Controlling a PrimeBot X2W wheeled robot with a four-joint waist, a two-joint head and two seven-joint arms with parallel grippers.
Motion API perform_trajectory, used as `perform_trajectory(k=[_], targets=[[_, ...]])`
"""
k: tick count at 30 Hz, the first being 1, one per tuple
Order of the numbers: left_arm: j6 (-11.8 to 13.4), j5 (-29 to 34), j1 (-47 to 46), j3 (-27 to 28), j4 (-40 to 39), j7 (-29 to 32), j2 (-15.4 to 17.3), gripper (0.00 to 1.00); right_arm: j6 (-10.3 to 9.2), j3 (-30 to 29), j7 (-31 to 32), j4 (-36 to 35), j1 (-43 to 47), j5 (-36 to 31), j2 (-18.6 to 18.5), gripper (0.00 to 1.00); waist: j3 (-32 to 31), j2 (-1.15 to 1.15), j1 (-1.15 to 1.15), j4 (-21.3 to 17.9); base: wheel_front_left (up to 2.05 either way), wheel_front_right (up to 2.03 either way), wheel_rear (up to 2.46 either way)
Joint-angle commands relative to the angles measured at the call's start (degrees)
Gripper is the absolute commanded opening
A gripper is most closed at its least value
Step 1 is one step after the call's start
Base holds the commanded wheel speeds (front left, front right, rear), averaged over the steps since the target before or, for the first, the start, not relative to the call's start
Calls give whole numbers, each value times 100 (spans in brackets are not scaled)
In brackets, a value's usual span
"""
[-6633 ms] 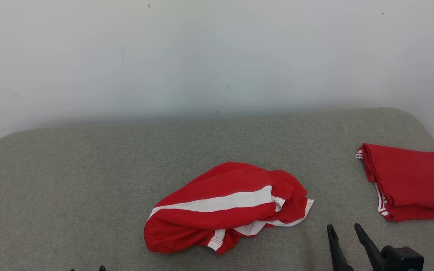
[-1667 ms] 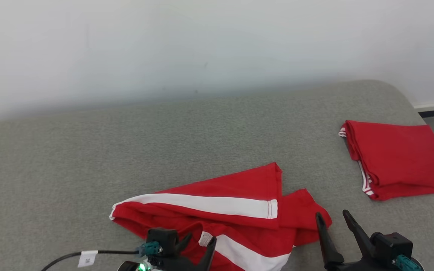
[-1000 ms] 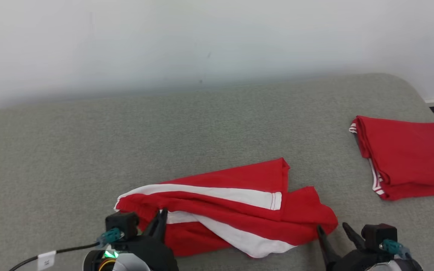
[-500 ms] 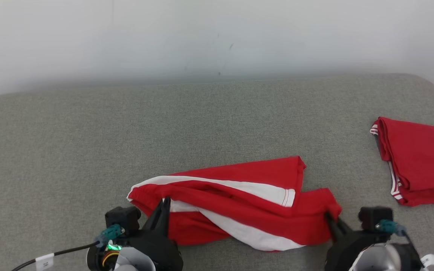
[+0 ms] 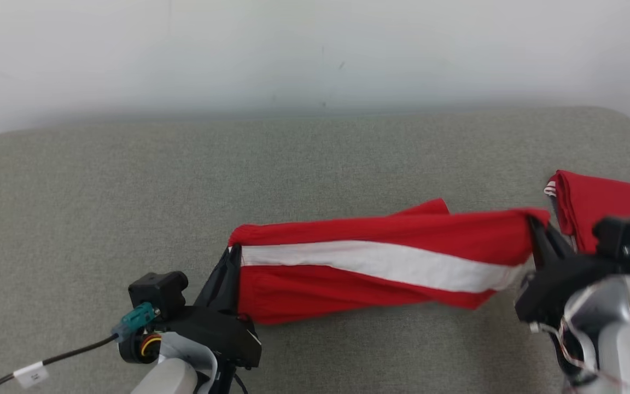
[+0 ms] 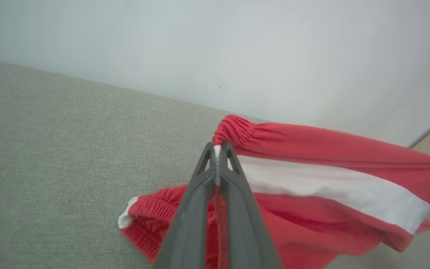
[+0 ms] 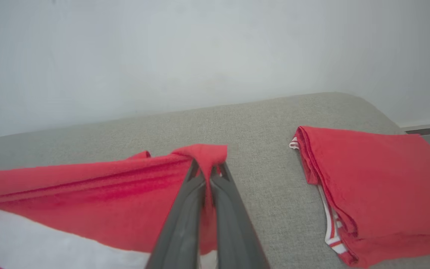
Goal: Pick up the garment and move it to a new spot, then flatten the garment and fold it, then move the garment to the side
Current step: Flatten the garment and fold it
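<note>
so both grippers are pinched shut on the red shorts point(image 5: 348, 290) right now, one at each end. the left gripper point(image 6: 218, 149) has its fingers pressed together on the elastic waistband point(image 6: 237, 129), right where the white side stripe point(image 6: 330, 186) meets the gathered red band. the right gripper point(image 7: 207, 168) is clamped on a little bunched corner of red cloth at the far end, maybe the leg hem but i can't say for sure. my read is they're held like this to stretch the shorts out between the two hands, which takes the crumple out before laying them flat for the fold. in the head view the shorts hang as a taut band between the grippers, with the top edge pulled nearly straight and the lower part sagging toward the grey padded surface point(image 5: 101, 175). can't really tell if the bottom edge touches it or sits just above. a bit of red pokes up behind the top edge, so one layer probably isn't lined up. the folded red garment point(image 5: 605, 200) sits just beside the right gripper, so worth keeping clear of it when setting down.
</note>
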Motion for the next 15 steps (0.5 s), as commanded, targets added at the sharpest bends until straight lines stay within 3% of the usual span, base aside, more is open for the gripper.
perform_trajectory(k=[1,2,3,4,5,6,7,8,15], targets=[[17,-5,-98,39,34,24,50,0,-15,-21,29,93,-159,23,-15,0,73,0,0,23,0,0,0],[22,1,-137,30,76,37,49,0,-15,1,31,293,-380,73,-66,4,124,0,0,41,0,0,0],[29,23,-165,24,143,55,53,0,-15,-2,-30,526,-633,157,-67,76,168,0,0,56,0,0,0],[38,39,-189,18,229,64,47,0,-15,5,-121,791,-882,188,-65,100,208,0,0,70,0,0,0],[36,57,-218,3,317,67,33,0,-15,6,-232,1089,-1116,205,-66,100,242,0,0,83,0,0,0],[19,77,-265,-23,402,59,3,20,-15,70,-321,1374,-1306,175,-89,100,278,0,0,102,0,0,0],[14,101,-321,-37,491,35,-29,72,-15,149,-397,1649,-1471,119,-115,100,298,0,0,119,0,0,0],[13,116,-364,-54,580,36,-62,100,-15,256,-464,1874,-1621,65,-144,100,312,0,0,145,0,0,0],[-78,23,-245,-101,940,70,-121,100,-15,673,-674,2472,-1766,94,-391,100,184,0,0,190,0,0,0]])
